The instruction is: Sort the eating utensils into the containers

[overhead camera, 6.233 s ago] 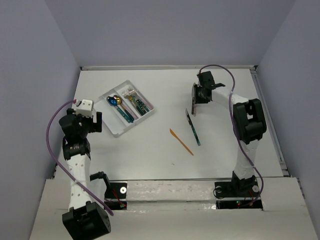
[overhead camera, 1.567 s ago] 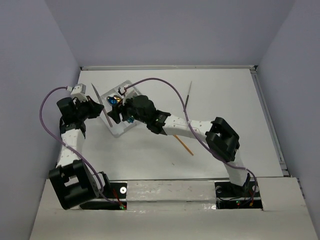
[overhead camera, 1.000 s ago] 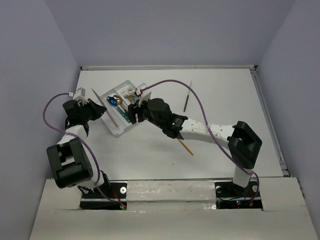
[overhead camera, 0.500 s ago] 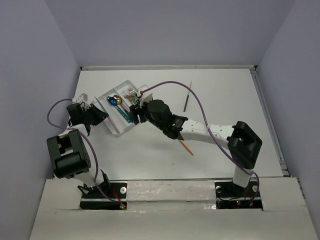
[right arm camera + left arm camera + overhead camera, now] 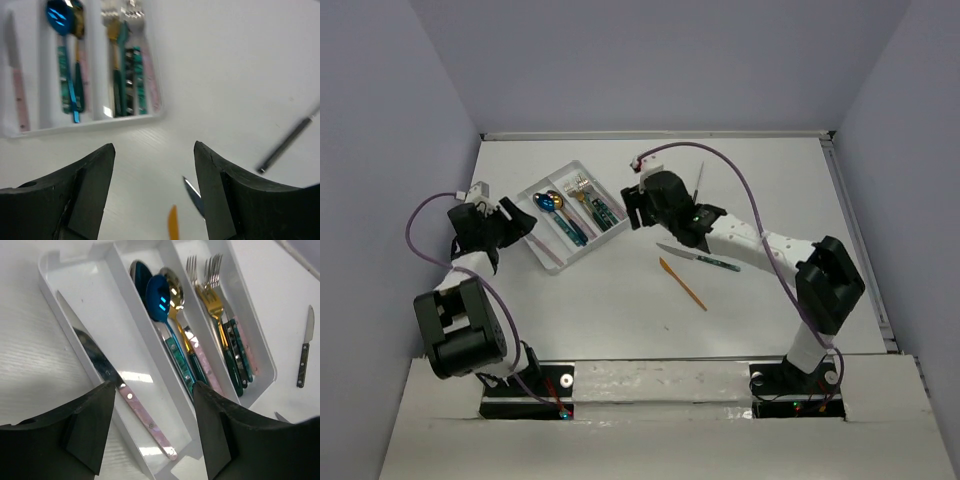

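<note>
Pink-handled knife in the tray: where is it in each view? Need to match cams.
Top external: the pink-handled knife lies in the tray's leftmost compartment, left of centre.
Left wrist: knife runs diagonally at centre-left, alone in the leftmost compartment, handle toward the bottom.
Right wrist: knife at the far left edge, blurred, handle downward.
Shared landmark: the blue spoon in the middle compartment.

Left end effector (image 5: pixel 152 388), right end effector (image 5: pixel 153 146): both spread.
</note>
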Tool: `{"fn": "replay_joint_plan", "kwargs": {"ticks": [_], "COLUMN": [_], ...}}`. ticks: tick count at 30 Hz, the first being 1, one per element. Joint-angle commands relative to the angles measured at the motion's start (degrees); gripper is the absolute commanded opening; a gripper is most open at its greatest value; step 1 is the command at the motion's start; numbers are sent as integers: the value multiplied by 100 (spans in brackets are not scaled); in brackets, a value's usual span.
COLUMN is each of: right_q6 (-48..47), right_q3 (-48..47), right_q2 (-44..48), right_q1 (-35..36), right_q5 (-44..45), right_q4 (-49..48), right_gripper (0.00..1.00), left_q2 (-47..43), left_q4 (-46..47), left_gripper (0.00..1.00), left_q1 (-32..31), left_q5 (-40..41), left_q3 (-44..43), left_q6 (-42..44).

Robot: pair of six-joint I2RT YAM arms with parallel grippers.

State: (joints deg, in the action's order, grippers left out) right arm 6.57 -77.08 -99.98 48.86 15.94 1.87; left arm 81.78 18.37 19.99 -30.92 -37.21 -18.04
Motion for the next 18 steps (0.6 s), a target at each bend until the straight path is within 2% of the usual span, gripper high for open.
{"fn": "replay_joint_plan", "kwargs": {"ticks": [1, 5, 8, 11, 13, 18], "right_q6": [362, 257, 502, 802, 925, 1206], "right_q3": [-132, 299, 597, 1001, 1281, 1564], "right_q2": [216, 480, 559, 638, 691, 411], "right_q1": [-973, -1072, -1072, -1072, -915, -422], "right_q5": [-633, -1171, -1366, -1304, -1331, -1199], "right_q4": [2271, 3143, 3590, 3794, 3812, 3760], "right_gripper": [70, 70, 70, 70, 70, 69], "left_q2": [-1127, -2068, -2437, -2710, -3244, -3458], "left_q4": [202, 159, -350, -1158, -1616, -2503], "left_gripper": [73, 75, 78, 81, 85, 88], "left_q1": [40, 40, 40, 40, 40, 32], "left_q5": [340, 288, 104, 7, 199, 762], "left_q3": [-190, -295, -576, -884, -902, -858], "left_q6": [476, 1003, 1574, 2435, 3022, 3536]}}
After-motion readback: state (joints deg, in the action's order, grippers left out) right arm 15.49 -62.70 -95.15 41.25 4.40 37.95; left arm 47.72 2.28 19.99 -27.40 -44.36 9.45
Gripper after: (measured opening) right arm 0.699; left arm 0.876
